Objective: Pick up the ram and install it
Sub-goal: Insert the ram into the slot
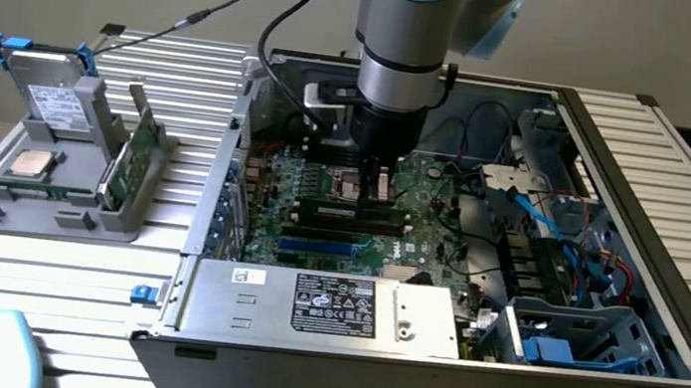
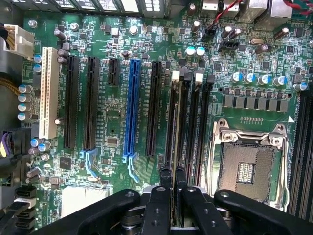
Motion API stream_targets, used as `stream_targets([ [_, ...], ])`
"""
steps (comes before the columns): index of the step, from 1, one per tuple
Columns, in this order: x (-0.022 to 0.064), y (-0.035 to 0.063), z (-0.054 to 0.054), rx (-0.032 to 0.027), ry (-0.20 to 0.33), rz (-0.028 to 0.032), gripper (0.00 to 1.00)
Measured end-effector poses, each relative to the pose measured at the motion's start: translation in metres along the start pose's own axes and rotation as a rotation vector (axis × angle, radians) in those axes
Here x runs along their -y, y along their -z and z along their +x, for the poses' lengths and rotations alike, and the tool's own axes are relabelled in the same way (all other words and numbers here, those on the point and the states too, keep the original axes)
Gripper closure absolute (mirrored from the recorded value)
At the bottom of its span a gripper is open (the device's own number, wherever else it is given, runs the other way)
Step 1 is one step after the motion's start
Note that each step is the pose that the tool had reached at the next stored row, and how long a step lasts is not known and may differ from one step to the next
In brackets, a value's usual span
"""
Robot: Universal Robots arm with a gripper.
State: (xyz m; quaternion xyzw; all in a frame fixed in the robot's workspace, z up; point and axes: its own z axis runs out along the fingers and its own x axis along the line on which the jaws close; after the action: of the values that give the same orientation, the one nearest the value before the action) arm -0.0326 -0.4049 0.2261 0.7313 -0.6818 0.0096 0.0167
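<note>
Fingers (image 2: 166, 182) nearly shut, pinching the ram (image 2: 179, 127). Ram seen edge-on: thin olive-green strip, slot-length, in line with a black memory slot (image 2: 171, 122) beside the open processor socket (image 2: 247, 166) on the motherboard (image 2: 112, 122). Seated or just above: cannot tell.

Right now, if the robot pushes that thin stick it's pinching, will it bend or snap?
Probably stiff, not floppy: the ram runs dead straight, edge-on, in the gripper. Likely light, being so thin. Pushed crooked, such a thin board might crack.
</note>
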Motion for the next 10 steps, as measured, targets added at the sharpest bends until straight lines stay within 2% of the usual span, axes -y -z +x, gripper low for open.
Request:
stream_targets([
  [10,-0.0001,0.0,0.001,-0.0002,0.0,-0.0001,0.86],
])
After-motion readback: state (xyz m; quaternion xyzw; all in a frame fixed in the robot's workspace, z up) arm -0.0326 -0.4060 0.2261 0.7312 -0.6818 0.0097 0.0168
